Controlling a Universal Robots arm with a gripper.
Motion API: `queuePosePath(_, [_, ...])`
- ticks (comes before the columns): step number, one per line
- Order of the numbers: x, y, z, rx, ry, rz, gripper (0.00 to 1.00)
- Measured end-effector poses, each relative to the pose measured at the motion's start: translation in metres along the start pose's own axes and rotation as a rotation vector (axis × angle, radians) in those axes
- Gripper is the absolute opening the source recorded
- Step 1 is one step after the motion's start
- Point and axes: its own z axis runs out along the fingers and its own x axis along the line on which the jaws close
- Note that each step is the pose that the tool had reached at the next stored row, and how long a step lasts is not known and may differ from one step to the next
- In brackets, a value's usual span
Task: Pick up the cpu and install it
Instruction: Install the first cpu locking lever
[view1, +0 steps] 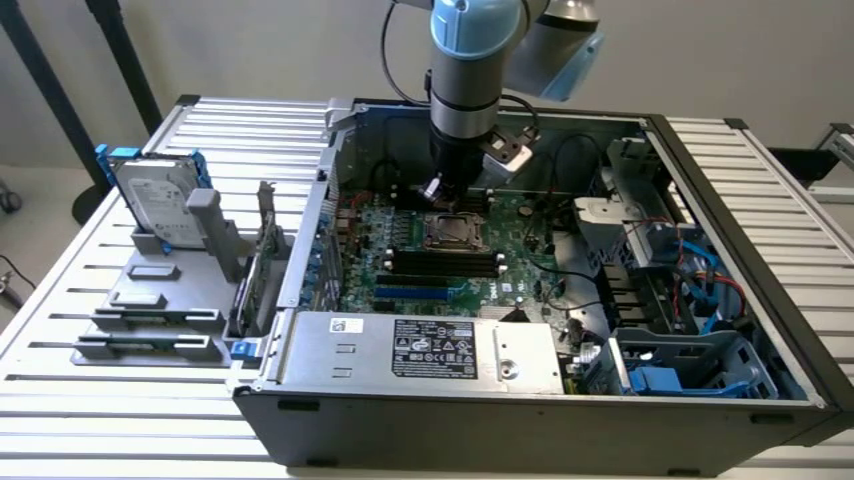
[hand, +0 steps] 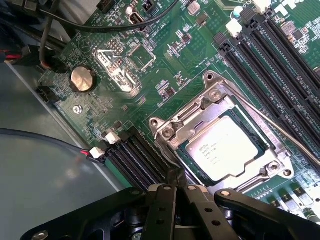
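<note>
Fig. Gripper (hand: 175, 176) vs. cpu (hand: 222, 147), wrist view. You see the two fingers drawn together, tips meeting with nothing between them, so the gripper is closed and empty.

The cpu lies just ahead of the tips and a little off to one side. It sits flat with its silver top up, inside the socket frame (hand: 172, 131) on the motherboard (hand: 165, 70), and by the look of it is already seated.

Being square, the cpu has no long axis. Its edges run diagonal to the finger line, so you face it approx. corner-on.

The tips sit at the frame's near edge — whether they touch it can't be told. The thin lever rod (hand: 280, 131) runs along the cpu's far side from the gripper.

Ext. view: the gripper hangs inside the pc case (view1: 534, 420), with the socket directly beneath it.
</note>
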Motion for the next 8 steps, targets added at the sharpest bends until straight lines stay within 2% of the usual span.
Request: queuePosePath(8, [0.0002, -0.0001, -0.0008, 0.0001, 0.0001, 0.0, 0.11])
